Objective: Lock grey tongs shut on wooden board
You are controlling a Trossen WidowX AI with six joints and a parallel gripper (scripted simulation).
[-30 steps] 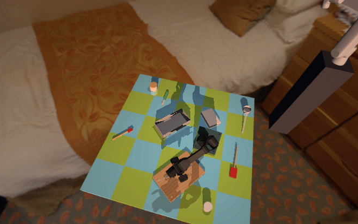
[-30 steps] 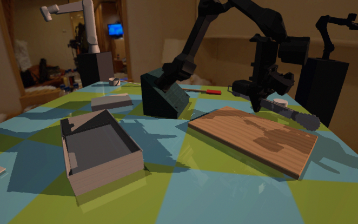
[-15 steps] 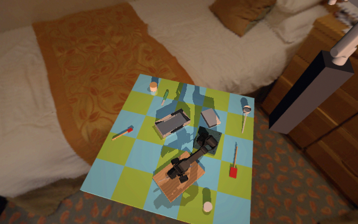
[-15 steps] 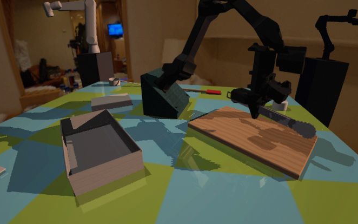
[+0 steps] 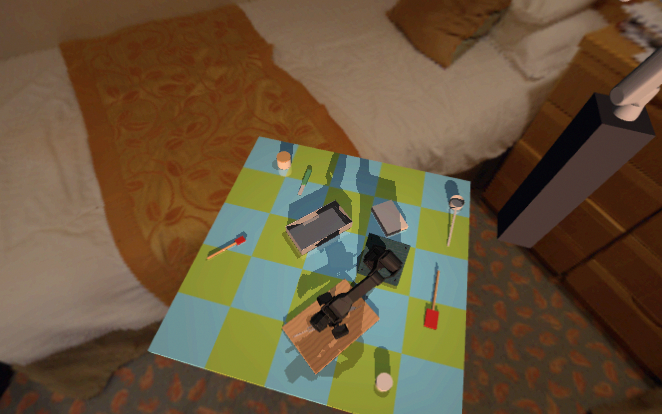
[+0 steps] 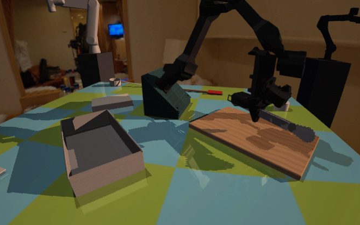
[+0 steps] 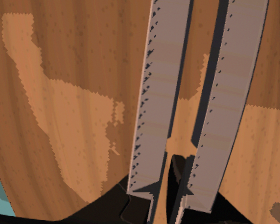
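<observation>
The grey tongs point(image 6: 278, 119) point(image 7: 163, 100) are held low over the wooden board point(image 5: 321, 355) point(image 6: 223, 117) point(image 7: 76, 125). Their scalloped tips point right in the exterior view, slightly lower than the hinge end. The wrist view shows the two arms close together with a narrow gap. My gripper point(image 6: 255, 118) point(image 7: 165, 163) points down and is shut on the tongs. Whether they touch the board is unclear, and the lock inside the hinge is hidden. The roasting tin point(image 5: 294, 243) point(image 6: 107, 181) is empty and stands apart from the board.
A pale block point(image 5: 389, 217) point(image 6: 111, 103) lies behind the tin, near my arm's dark green base point(image 6: 157, 101). A white cylinder point(image 5: 384, 382) point(image 6: 283, 106) stands near the board. A red spatula point(image 5: 431, 319) point(image 6: 215, 92), ladle point(image 5: 456, 201), red-tipped tool point(image 5: 240, 240), green-handled tool point(image 5: 306, 174) and jar point(image 5: 283, 159) lie farther out.
</observation>
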